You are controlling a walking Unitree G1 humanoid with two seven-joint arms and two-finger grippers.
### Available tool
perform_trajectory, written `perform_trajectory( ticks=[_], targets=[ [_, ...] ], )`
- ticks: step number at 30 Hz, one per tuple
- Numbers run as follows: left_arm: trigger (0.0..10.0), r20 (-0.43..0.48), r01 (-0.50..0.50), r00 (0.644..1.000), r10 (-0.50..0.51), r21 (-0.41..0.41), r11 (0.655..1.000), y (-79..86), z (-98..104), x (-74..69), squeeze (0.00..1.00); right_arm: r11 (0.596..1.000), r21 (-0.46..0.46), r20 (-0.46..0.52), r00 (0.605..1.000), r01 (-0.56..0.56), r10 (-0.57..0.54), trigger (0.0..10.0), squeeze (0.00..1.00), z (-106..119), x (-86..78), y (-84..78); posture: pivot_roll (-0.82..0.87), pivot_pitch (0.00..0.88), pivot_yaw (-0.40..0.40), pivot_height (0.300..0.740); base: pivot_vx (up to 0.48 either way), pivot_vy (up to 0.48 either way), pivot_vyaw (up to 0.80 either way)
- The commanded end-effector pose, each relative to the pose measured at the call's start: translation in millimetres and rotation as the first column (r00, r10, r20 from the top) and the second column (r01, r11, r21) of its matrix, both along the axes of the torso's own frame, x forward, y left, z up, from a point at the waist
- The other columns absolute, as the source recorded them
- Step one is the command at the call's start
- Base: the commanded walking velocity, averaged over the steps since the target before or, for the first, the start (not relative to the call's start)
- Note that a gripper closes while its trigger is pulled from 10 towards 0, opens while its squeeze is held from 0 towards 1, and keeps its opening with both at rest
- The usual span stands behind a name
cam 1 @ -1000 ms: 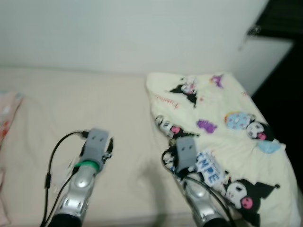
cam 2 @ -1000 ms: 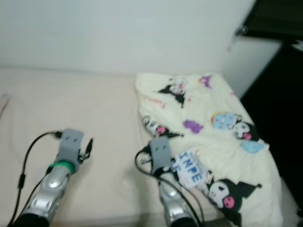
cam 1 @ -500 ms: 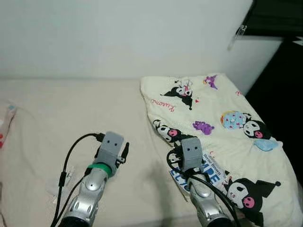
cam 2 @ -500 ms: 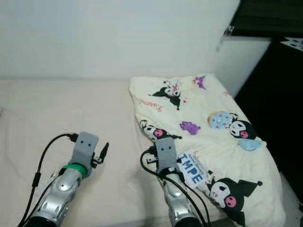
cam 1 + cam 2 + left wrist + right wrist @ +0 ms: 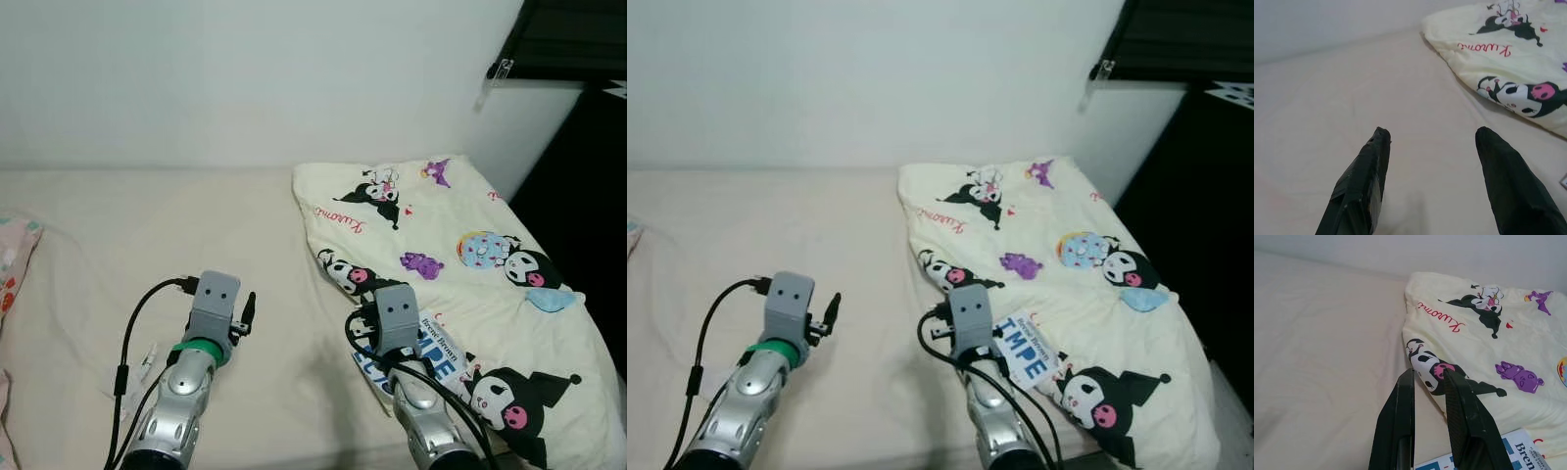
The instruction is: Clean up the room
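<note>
A cream blanket [image 5: 441,225] printed with black-and-pink cartoon figures lies folded on the right half of a bed with a beige sheet [image 5: 147,235]. My left gripper [image 5: 1432,134] hovers open over the bare sheet, a little left of the blanket's edge. My right gripper [image 5: 1427,372] hovers at the blanket's near left edge, pointing at a printed figure [image 5: 1432,366]. Its fingers stand slightly open with nothing between them. A blue-and-white book lies on the blanket just beside my right wrist.
A pink patterned pillow [image 5: 14,269] pokes in at the bed's left edge. A small white scrap [image 5: 147,357] lies on the sheet by my left arm. A white wall [image 5: 255,78] backs the bed. To the right of the bed is a dark gap [image 5: 588,186].
The view has sharpened and swung slightly, bringing the pink pillow back in at the left. My left arm sits a little further left; the right arm holds its pose.
</note>
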State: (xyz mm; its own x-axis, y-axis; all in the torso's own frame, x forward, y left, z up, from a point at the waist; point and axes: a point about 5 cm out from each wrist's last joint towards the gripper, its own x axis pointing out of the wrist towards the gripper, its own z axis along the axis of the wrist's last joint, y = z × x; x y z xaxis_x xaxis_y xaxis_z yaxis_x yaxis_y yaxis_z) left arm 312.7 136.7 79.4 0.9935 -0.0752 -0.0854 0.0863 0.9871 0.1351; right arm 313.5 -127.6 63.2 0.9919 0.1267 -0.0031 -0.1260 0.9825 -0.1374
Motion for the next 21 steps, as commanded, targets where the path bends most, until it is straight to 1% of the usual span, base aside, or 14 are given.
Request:
perform_trajectory(
  ticks=[1, 9, 21],
  targets=[
    [10.0, -0.021, -0.011, 1.0, 0.011, -0.018, 1.0, 0.4, -4.8, -3.8, 0.0, 1.0, -0.004, -0.026, 1.0, 0.005, -0.005, 10.0, 0.0, -5.9, -3.3, -2.1, -0.01, 0.047, -0.004, 0.74, -0.296, 0.0, 0.0],
    [10.0, -0.026, -0.015, 1.0, 0.015, -0.024, 1.0, 0.7, -6.1, -5.3, 0.0, 1.0, -0.006, -0.024, 1.0, 0.001, -0.001, 10.0, 0.0, -5.3, -3.0, -2.0, -0.01, 0.049, -0.008, 0.74, -0.307, 0.0, 0.0],
    [10.0, -0.03, -0.024, 0.999, 0.023, -0.024, 0.999, 1.7, -5.9, -3.4, 0.0, 1.0, -0.01, -0.026, 1.0, 0.0, 0.0, 10.0, 0.0, -5.8, -3.1, -2.3, -0.01, 0.042, -0.006, 0.74, -0.334, 0.0, 0.0]
  ],
)
